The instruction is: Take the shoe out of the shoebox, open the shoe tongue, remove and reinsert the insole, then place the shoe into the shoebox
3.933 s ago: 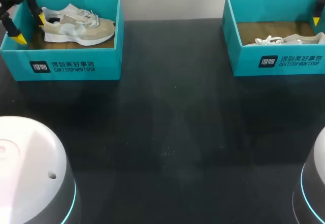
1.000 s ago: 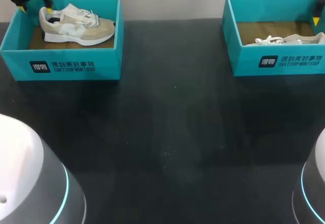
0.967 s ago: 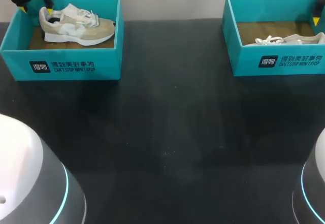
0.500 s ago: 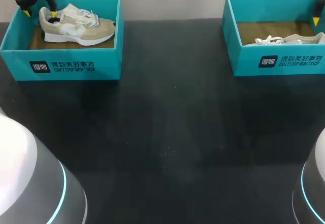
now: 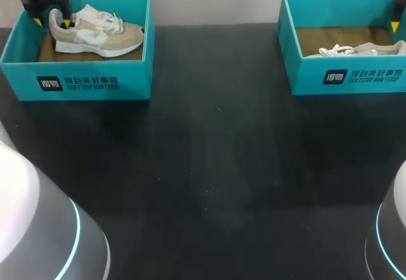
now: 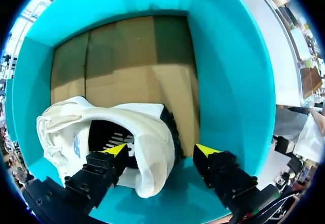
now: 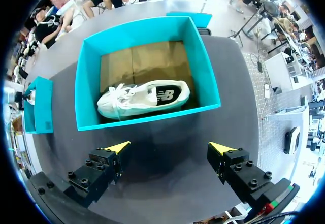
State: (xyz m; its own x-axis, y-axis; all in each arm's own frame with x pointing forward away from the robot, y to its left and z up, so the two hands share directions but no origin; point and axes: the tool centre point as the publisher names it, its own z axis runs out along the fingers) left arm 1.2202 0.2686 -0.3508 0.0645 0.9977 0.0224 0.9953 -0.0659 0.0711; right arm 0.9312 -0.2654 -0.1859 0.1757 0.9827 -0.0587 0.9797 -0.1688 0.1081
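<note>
Astride the heel of the beige shoe (image 6: 101,127), the left claw (image 6: 162,150) stands wide open, one fingertip inside the collar, the shoe lying in its teal shoebox (image 6: 228,97), while the right claw (image 7: 170,147) hangs open above the other shoebox (image 7: 86,82).

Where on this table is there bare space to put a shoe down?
The wide black table between the left shoebox and right shoebox, and all along in front of them, is bare. Crowded: the left box's heel end, where the left tool straddles the heel of the shoe.
</note>
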